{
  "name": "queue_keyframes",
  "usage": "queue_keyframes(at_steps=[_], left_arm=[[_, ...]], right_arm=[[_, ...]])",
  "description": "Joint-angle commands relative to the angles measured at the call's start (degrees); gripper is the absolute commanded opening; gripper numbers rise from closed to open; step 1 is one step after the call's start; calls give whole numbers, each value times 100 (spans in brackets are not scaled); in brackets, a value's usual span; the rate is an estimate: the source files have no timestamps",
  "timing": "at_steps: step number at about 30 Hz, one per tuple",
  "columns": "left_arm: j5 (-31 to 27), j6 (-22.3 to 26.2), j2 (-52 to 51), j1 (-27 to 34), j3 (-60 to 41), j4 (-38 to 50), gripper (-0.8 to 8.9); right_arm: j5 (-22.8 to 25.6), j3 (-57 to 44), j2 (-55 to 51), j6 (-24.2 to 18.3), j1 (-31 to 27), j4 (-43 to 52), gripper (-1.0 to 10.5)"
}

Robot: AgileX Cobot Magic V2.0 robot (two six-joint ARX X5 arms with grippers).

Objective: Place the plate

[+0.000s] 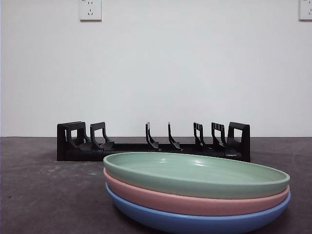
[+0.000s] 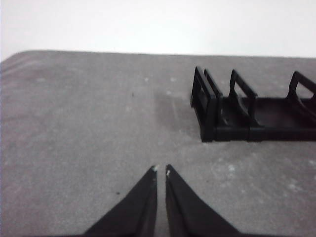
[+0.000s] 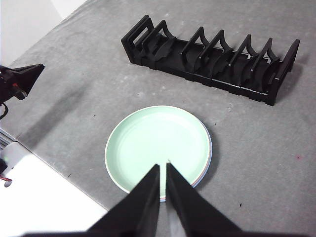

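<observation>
Green plate (image 1: 195, 173) round, shallow, glossy; tops stack on pink plate (image 1: 195, 202) and blue plate (image 1: 195, 222), near bench front edge. Black slotted rack (image 1: 153, 144) behind stack, empty. Bench (image 1: 44, 190) grey, speckled. Right gripper (image 3: 162, 168) hovers high above green plate, jaws nearly closed, holding nothing. Left gripper (image 2: 161, 171) above bare bench beside rack end, jaws nearly closed, empty.

The left tool (image 2: 161, 170) is closed up tight. The right tool (image 3: 163, 165) is closed tight too.
</observation>
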Motion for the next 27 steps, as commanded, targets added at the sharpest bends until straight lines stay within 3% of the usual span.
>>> queue_keyframes(at_steps=[1, 27], left_arm=[[-22, -26, 2, 4, -85, 61, 26], [-17, -44, 2, 7, -273, 66, 26]], right_arm=[[26, 87, 35, -48, 68, 44, 19], [26, 87, 35, -48, 68, 46, 19]])
